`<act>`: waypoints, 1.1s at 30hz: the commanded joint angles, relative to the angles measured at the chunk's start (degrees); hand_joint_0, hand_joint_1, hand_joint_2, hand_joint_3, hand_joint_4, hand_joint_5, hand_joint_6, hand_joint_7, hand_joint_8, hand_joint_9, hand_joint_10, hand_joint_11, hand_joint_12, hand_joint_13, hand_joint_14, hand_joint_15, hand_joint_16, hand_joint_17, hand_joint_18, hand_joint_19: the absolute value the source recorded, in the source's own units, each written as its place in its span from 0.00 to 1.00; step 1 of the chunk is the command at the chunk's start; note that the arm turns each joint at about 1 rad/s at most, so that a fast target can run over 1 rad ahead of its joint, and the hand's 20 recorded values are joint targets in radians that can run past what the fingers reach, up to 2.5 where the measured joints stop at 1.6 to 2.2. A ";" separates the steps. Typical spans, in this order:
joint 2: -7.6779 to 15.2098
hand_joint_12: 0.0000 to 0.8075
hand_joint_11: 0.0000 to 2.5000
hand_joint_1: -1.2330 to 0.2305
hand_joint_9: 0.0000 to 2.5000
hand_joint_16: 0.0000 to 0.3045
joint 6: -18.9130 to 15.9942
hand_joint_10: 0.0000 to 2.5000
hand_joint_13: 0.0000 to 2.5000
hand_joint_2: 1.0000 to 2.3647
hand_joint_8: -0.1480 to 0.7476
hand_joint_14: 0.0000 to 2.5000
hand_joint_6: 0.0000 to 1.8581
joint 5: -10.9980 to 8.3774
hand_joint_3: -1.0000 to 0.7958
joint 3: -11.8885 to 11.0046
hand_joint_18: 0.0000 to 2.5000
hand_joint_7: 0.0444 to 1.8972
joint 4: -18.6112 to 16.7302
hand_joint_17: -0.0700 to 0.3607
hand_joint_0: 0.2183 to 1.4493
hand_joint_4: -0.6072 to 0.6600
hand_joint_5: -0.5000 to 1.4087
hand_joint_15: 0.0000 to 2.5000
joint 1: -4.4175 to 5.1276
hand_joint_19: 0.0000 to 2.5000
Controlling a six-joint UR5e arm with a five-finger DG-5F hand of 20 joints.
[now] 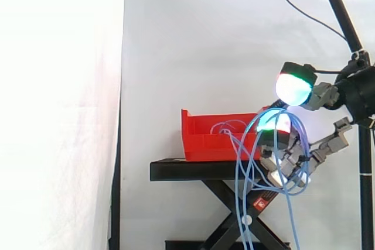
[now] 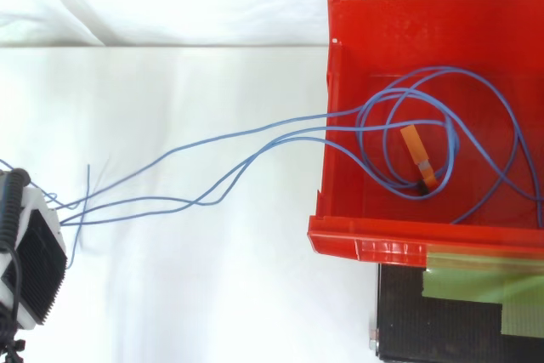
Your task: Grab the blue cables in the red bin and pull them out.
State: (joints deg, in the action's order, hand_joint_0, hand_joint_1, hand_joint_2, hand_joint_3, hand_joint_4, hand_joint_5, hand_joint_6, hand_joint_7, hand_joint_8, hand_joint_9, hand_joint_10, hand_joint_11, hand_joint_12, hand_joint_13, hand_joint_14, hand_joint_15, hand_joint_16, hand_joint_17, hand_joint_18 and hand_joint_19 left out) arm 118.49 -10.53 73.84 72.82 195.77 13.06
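The red bin stands on the black stand. From above, the blue cables lie in loops on the floor of the bin, with an orange tag among them. Several strands run over the bin's left wall to my hand at the left edge. In the side view my hand is to the right of the bin and a little below its rim. Its fingers are curled round a bundle of the blue cables. The strands arch out of the bin, and some hang down beside the stand.
The stand is a black scissor lift before a white curtain. A strip of green tape lies on the stand's top beside the bin. A camera on a black pole rises at the upper right.
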 commanded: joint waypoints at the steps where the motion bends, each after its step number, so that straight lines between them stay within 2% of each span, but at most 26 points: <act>1: -0.01 0.47 0.36 0.20 0.31 0.20 7.76 0.01 0.26 0.00 0.46 0.01 0.25 0.16 0.00 0.04 0.24 0.30 -3.02 0.49 0.30 0.69 0.66 0.27 -0.66 0.38; 7: 0.08 0.46 0.36 0.18 0.31 0.20 13.39 0.01 0.26 0.00 0.45 0.01 0.25 0.60 0.00 -0.05 0.24 0.30 -4.78 0.48 0.32 0.68 0.66 0.27 -1.10 0.38; 8: -0.01 0.46 0.36 0.18 0.31 0.20 15.15 0.01 0.26 0.00 0.46 0.01 0.25 1.13 0.00 -0.05 0.24 0.30 -5.22 0.48 0.32 0.68 0.66 0.27 -1.19 0.38; 11: 0.08 0.46 0.36 0.17 0.31 0.20 17.17 0.01 0.26 0.00 0.45 0.01 0.26 2.01 0.00 0.04 0.24 0.30 -5.92 0.48 0.32 0.68 0.65 0.27 -1.45 0.37; 23: -0.01 0.46 0.36 0.17 0.31 0.20 19.36 0.01 0.26 0.00 0.45 0.01 0.26 2.89 0.00 0.04 0.24 0.29 -6.71 0.48 0.31 0.68 0.66 0.27 -1.81 0.38; 33: 0.08 0.46 0.36 0.16 0.32 0.20 19.01 0.01 0.27 0.00 0.45 0.01 0.21 2.80 0.00 0.04 0.25 0.33 -6.71 0.47 0.32 0.68 0.72 0.27 -1.81 0.37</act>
State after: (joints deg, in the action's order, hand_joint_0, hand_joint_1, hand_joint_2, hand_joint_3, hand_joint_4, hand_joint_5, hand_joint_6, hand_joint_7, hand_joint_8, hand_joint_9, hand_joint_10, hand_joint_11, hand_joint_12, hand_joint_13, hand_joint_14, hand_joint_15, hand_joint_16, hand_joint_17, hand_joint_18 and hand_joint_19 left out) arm 118.53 8.63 76.66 72.82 189.05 11.24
